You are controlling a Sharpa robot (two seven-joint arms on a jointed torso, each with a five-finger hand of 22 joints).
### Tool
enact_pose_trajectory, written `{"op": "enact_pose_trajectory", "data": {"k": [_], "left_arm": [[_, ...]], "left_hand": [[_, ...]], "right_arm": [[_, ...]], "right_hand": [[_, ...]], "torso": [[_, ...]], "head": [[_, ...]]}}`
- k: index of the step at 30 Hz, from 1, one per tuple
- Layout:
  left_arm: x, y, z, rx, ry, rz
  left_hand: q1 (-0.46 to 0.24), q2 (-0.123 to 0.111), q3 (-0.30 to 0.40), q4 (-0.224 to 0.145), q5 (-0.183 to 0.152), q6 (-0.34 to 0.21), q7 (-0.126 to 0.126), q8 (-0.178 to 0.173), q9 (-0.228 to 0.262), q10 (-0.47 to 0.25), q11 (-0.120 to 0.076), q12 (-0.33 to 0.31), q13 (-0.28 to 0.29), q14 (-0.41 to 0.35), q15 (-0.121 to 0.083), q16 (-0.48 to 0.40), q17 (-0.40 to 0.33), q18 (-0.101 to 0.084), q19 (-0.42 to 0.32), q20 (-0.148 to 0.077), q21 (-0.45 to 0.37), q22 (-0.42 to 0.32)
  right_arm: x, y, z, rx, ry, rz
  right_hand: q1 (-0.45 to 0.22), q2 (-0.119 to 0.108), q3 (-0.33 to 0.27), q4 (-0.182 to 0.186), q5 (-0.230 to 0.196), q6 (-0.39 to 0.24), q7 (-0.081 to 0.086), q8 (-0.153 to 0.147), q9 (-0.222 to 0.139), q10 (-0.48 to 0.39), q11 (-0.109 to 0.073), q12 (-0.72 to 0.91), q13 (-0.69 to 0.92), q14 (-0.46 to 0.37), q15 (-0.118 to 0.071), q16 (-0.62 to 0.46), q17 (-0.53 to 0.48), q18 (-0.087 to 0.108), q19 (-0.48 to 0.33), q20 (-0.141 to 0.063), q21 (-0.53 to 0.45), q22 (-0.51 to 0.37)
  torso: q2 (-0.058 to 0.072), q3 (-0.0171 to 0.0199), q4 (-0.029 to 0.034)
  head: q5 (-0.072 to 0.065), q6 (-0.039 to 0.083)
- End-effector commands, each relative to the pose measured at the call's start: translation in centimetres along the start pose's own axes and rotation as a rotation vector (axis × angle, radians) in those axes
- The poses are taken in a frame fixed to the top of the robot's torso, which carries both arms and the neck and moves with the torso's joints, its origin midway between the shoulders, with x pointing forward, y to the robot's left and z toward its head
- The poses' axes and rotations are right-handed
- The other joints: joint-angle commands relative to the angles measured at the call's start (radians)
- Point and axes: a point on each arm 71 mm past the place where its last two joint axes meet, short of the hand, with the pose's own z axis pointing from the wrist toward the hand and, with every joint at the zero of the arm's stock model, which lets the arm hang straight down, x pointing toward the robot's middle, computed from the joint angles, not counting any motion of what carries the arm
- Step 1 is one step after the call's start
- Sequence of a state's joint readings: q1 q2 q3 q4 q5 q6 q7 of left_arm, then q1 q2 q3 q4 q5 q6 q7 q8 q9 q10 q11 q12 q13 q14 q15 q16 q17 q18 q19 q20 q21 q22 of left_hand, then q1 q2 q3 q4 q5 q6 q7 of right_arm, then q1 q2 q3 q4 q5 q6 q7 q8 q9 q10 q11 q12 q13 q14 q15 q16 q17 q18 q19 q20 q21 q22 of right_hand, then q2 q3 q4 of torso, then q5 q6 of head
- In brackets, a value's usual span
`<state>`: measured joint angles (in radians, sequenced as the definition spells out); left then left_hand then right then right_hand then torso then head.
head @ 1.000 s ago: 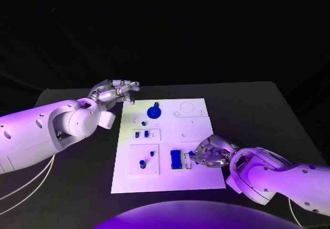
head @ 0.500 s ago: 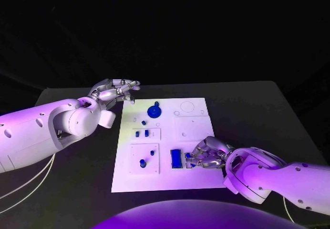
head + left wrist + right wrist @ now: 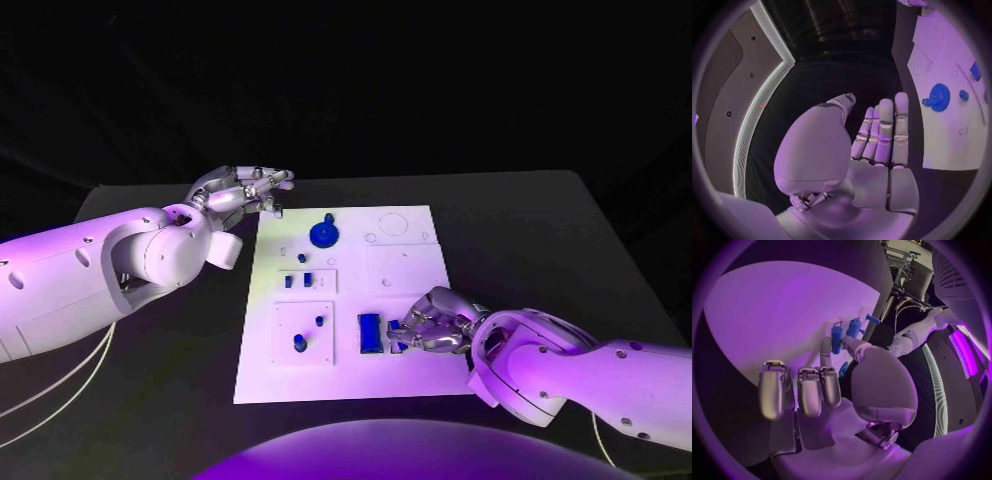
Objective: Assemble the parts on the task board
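The white task board (image 3: 411, 375) lies in the middle of the table. My right hand (image 3: 433, 322) hovers over its right near part, beside a blue block (image 3: 371, 332). Its thumb and a finger pinch a small blue part (image 3: 844, 369) above the board (image 3: 773, 315), with the other fingers (image 3: 809, 390) curled in. Just past the fingertips stand blue upright parts (image 3: 837, 340). My left hand (image 3: 238, 190) hovers off the board's far left corner, its fingers (image 3: 882, 130) straight and holding nothing. A blue gear (image 3: 323, 235) (image 3: 939, 96) sits on the board near it.
Small blue pegs (image 3: 300, 343) stand in the near left panel, and two small blue pieces (image 3: 297, 281) lie in the panel above it. Bare black table (image 3: 562, 240) surrounds the board. Both white forearms lie along the table's sides.
My right hand has moved a little left over the board, closer to the blue block. The left hand has stayed where it was.
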<state>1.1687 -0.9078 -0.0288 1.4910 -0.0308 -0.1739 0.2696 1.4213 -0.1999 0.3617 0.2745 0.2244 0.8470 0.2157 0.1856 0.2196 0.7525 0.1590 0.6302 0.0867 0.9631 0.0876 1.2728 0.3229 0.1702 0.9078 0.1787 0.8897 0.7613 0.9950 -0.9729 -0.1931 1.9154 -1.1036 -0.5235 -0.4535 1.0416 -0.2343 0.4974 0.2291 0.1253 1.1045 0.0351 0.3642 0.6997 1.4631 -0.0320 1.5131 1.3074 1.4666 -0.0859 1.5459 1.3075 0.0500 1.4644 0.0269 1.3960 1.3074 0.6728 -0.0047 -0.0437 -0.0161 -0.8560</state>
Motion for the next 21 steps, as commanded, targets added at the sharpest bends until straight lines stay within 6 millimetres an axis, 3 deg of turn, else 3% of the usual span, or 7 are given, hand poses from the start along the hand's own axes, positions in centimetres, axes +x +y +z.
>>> {"op": "enact_pose_trajectory", "data": {"k": [1, 10, 21], "left_arm": [[0.25, -0.09, 0.01, 0.007, 0.018, -0.001], [0.25, -0.11, -0.02, 0.008, 0.018, 0.000], [0.21, -0.11, -0.03, 0.008, 0.017, 0.001]], "left_hand": [[0.011, 0.003, -0.010, 0.000, 0.001, -0.007, 0.002, 0.005, 0.002, -0.009, -0.001, 0.004, 0.000, -0.006, 0.000, 0.005, 0.002, 0.014, 0.002, 0.006, -0.004, -0.001], [0.011, 0.002, -0.011, 0.000, 0.001, -0.009, 0.002, 0.005, 0.002, -0.010, 0.000, 0.004, 0.000, -0.007, 0.001, 0.005, 0.002, 0.014, 0.002, 0.006, -0.004, -0.001], [0.011, 0.002, -0.011, 0.000, 0.001, -0.009, 0.002, 0.005, 0.002, -0.010, 0.000, 0.004, 0.000, -0.007, 0.001, 0.005, 0.002, 0.014, 0.002, 0.006, -0.004, -0.001]], "right_arm": [[0.38, 0.25, 0.03, -0.005, 0.021, -0.008], [0.54, 0.33, 0.09, 0.000, 0.033, 0.005], [0.24, -0.14, -0.07, 0.004, 0.035, -0.003]], "right_hand": [[-0.020, -0.005, -0.029, 0.012, -0.007, 0.002, 0.002, -0.005, 0.001, 0.094, -0.003, -0.002, 0.239, 0.093, -0.006, 0.005, 0.211, -0.016, 0.049, -0.007, 0.001, 0.219], [-0.038, -0.008, -0.087, 0.038, -0.007, 0.001, 0.000, -0.005, 0.004, 0.094, -0.004, -0.001, 0.239, 0.093, -0.007, 0.005, 0.211, -0.016, 0.049, -0.008, 0.000, 0.218], [-0.006, -0.006, -0.116, 0.033, -0.004, 0.000, -0.001, -0.007, 0.007, 0.094, -0.005, -0.002, 0.239, 0.093, -0.008, 0.005, 0.211, -0.015, 0.048, -0.009, -0.002, 0.218]], "torso": [[0.001, 0.0007, 0.0002], [0.001, 0.0002, -0.0011], [0.000, 0.0004, -0.0007]], "head": [[0.001, 0.002], [0.002, -0.001], [0.003, -0.002]]}}
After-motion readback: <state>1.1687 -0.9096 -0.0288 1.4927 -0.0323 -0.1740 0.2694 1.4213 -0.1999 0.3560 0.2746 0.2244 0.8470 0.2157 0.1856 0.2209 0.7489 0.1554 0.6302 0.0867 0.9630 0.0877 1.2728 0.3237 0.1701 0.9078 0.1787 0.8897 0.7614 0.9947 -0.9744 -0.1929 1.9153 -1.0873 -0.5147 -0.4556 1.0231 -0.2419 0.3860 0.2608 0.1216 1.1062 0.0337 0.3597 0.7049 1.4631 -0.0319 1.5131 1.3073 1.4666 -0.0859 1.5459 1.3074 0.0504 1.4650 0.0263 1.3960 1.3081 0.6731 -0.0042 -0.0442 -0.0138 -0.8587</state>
